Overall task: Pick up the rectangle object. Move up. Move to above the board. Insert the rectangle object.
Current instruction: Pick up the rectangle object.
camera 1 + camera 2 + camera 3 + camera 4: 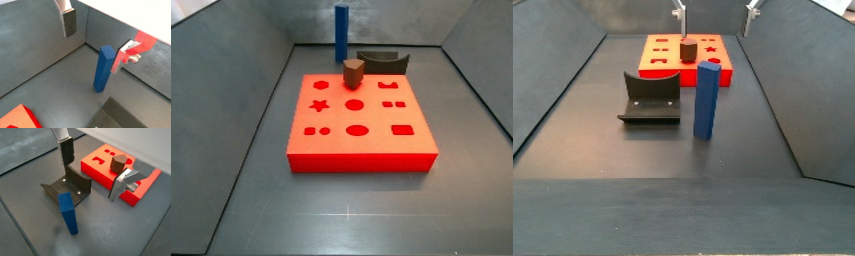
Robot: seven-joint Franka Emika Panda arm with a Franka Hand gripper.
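We see our tool [93,170] released, its two silver fingers [69,22] spread wide with nothing between them, hanging well above the surface [593,140]. The rectangle object [707,98] stands upright on the surface below the tool, untouched; in one wrist view it rises between the spread fingers. Just beside it sits the fixture [651,97]. Beyond lies the board [358,120], with a brown peg [353,73] upright near its edge.

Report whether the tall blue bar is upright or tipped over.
Upright: the tall blue bar stands on end on the floor, beside the fixture. The open gripper hangs above, not touching.
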